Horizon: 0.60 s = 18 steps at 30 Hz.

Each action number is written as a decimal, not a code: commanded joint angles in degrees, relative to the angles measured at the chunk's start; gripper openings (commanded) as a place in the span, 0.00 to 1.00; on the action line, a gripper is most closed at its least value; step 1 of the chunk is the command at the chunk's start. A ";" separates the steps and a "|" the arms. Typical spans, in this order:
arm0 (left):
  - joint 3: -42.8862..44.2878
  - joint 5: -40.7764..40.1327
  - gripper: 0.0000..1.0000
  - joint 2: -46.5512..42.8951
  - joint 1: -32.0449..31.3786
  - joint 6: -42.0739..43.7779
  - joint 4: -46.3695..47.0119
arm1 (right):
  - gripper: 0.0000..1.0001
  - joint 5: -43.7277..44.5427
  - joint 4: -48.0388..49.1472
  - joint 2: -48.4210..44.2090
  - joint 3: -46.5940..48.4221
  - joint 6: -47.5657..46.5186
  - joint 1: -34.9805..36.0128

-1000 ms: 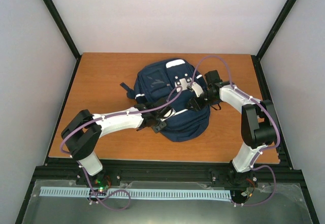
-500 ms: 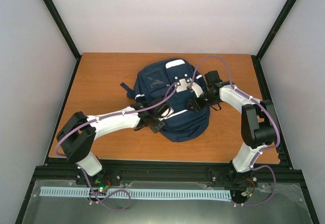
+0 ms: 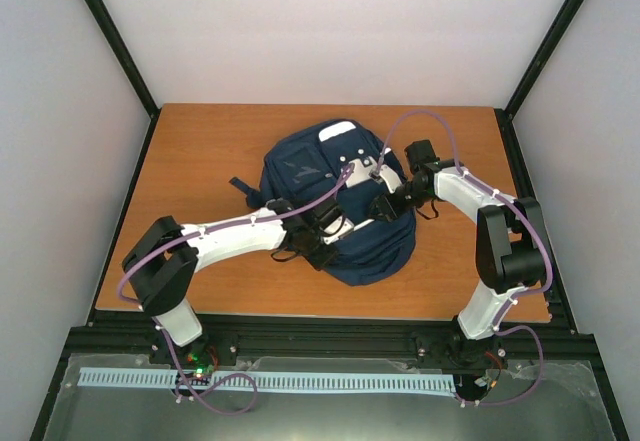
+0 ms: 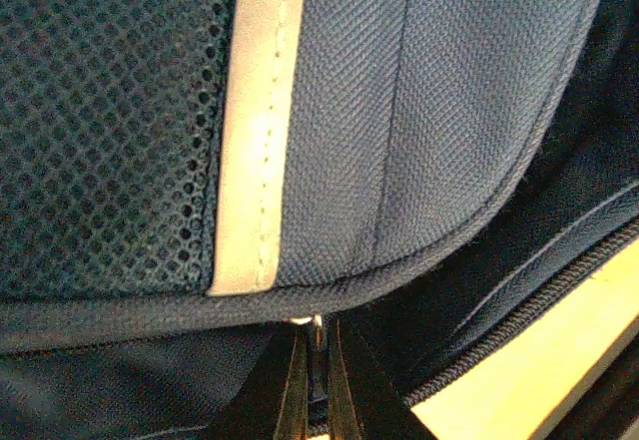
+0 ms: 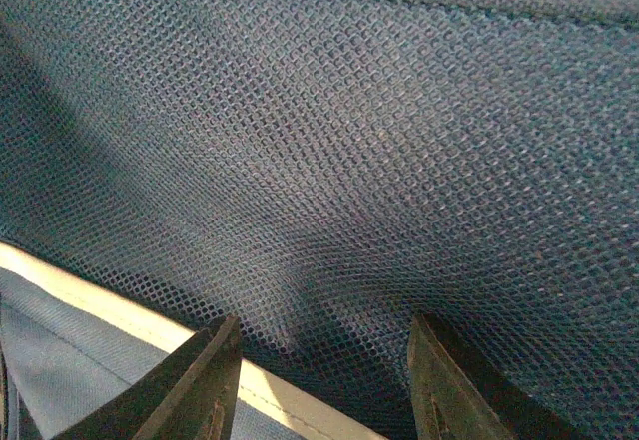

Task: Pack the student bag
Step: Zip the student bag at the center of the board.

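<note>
Nothing here you can read, the white top label on the student bag too small to make out, the wrist views give you only mesh and a pale stripe — no print, no numbers legible.

1 student bag, 1 table, 2 arms w/ 1 hand ea.: left hand, right hand.

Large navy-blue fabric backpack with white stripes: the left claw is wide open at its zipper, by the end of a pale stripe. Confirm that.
Wrong: the left claw is shut, pinching a small metal zipper pull; the left wrist view shows it. It is at the zipper of the navy-blue fabric backpack, by the end of a pale stripe.
</note>
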 commanded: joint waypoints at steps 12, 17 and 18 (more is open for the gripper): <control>10.52 14.97 0.01 5.50 -2.18 -6.45 6.34 | 0.50 1.07 -2.16 -4.84 1.91 0.21 -2.38; 13.83 12.84 0.01 9.99 -2.18 -10.07 12.66 | 0.56 3.91 -4.77 -13.92 2.94 -0.37 -8.39; 15.13 13.04 0.01 11.30 -2.18 -10.25 13.23 | 0.57 5.30 -5.34 -15.82 2.63 -0.91 -9.51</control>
